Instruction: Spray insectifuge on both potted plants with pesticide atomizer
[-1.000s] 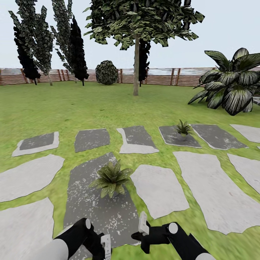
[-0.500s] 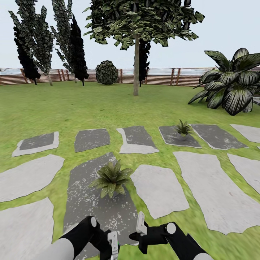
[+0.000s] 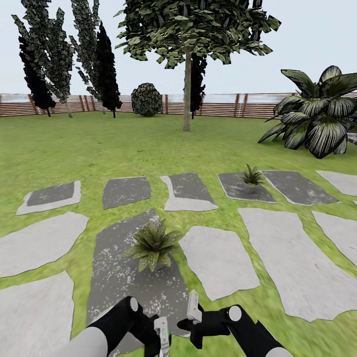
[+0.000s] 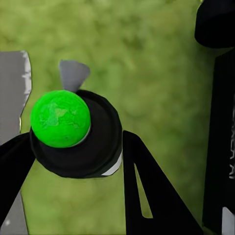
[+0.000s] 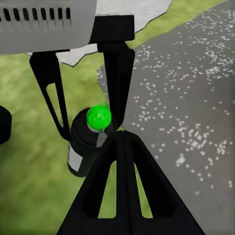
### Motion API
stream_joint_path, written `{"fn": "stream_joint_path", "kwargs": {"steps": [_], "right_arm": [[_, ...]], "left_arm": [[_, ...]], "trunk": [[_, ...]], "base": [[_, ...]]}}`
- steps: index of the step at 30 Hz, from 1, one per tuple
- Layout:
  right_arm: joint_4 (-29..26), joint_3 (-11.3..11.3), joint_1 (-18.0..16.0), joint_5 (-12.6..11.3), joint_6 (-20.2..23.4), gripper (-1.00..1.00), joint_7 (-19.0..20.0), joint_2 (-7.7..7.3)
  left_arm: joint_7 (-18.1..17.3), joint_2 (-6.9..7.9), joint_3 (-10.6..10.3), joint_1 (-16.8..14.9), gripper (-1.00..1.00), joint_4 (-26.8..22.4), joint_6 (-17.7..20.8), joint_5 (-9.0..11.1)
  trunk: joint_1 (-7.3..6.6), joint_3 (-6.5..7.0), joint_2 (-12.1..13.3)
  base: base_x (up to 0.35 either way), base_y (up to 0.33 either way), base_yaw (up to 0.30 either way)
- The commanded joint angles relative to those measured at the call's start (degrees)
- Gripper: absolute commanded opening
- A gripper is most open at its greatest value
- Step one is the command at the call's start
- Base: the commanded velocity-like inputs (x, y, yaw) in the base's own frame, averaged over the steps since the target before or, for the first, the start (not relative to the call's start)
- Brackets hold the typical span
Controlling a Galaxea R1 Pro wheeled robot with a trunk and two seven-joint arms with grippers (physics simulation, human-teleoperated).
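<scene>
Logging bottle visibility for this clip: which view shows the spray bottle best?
The left wrist view: the spray bottle sits large between the left tool's fingers, green top clear. The right wrist view shows it smaller; the head view catches a green speck.

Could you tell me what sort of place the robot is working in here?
A fenced garden, rendered in simulation: green lawn with grey stepping slabs, trees along a wooden slat fence, and two small potted plants on the slabs.

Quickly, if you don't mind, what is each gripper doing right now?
Left gripper: closed on the pesticide atomizer, green-topped here.
Right gripper: cannot be told; nothing visibly between its fingers.
</scene>
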Motion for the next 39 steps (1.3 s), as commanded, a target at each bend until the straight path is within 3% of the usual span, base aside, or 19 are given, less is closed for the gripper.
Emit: {"fn": "stream_joint_path", "kwargs": {"steps": [1,5,6,7,10,39], "right_arm": [[-0.1,-0.1,0.0,0.5,-0.3,-1.0,0.0,0.01],[-0.1,-0.1,0.0,0.5,-0.3,-1.0,0.0,0.01],[-0.1,-0.1,0.0,0.5,-0.3,-1.0,0.0,0.01],[-0.1,-0.1,0.0,0.5,-0.3,-1.0,0.0,0.01],[-0.1,-0.1,0.0,0.5,-0.3,-1.0,0.0,0.01],[0.3,-0.1,0.0,0.7,-0.3,-1.0,-0.1,0.01]], "left_arm": [[-0.2,-0.1,0.0,0.0,-1.0,-0.1,0.0,-0.2],[-0.1,-0.72,0.0,0.0,-1.0,-0.2,0.0,-0.2],[-0.1,-0.86,0.0,0.0,-1.0,-0.2,-0.1,0.4],[-0.2,-0.96,-0.1,0.0,-1.0,-0.2,-0.1,2.6],[-0.2,-1.0,-0.2,0.0,-1.0,-0.2,-0.3,3.9],[-0.2,-0.96,-0.1,0.0,-1.0,-0.2,-1.9,4.3]], "trunk": [[-0.01,-0.05,0.0],[-0.01,-0.05,0.0],[-0.01,-0.05,0.0],[-0.01,-0.05,0.0],[-0.01,-0.05,0.0],[-0.01,-0.05,0.0]], "base": [[0.0,0.0,0.0],[0.0,0.0,0.0],[0.0,0.0,0.0],[0.0,0.0,0.0],[0.0,0.0,0.0],[0.0,0.0,0.0]]}}
